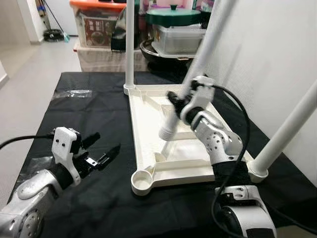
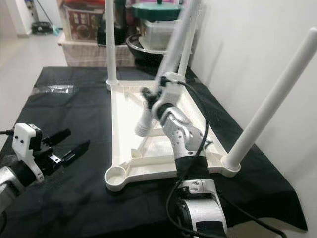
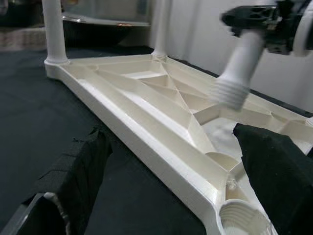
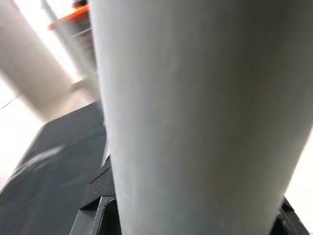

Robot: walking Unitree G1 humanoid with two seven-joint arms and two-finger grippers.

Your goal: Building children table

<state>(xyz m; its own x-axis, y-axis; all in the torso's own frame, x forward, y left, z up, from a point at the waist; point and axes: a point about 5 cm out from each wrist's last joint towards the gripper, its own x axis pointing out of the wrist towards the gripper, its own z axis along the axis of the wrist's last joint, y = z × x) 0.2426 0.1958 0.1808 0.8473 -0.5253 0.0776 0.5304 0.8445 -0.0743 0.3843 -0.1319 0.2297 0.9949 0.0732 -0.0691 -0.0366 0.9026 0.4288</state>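
Black cloth is covering the worktop [image 1: 94,114], and beyond its 12 o'clock edge clear plastic storage boxes [image 1: 96,22] with orange and green lids are standing against a pale wall.

Lying upside down on the cloth is the white moulded plastic children's tabletop [image 1: 148,124], its ribbed underside facing up. Three white plastic tube legs are already standing in its corner sockets: one at the 11 o'clock corner [image 1: 130,44], one at the 1 o'clock corner [image 2: 186,49], and one at the 4 o'clock corner [image 1: 290,124]. The round threaded socket at the 7 o'clock corner [image 1: 142,181] is sitting empty.

The right gripper [image 1: 184,101] is hovering over the middle of the tabletop with its fingers clamped on the fourth white tube leg [image 1: 210,37]. That leg is tilting, its upper end leaning toward 1 o'clock and its ribbed threaded end [image 3: 229,93] pointing down toward 7 o'clock, clear of the ribs below it. In the right wrist view the leg's pale surface [image 4: 195,112] is sitting close between the fingers.

The left gripper [image 1: 101,148] is hanging above the cloth at 8 o'clock of the tabletop, near the empty socket, its fingers [image 3: 73,181] spread apart and holding nothing.
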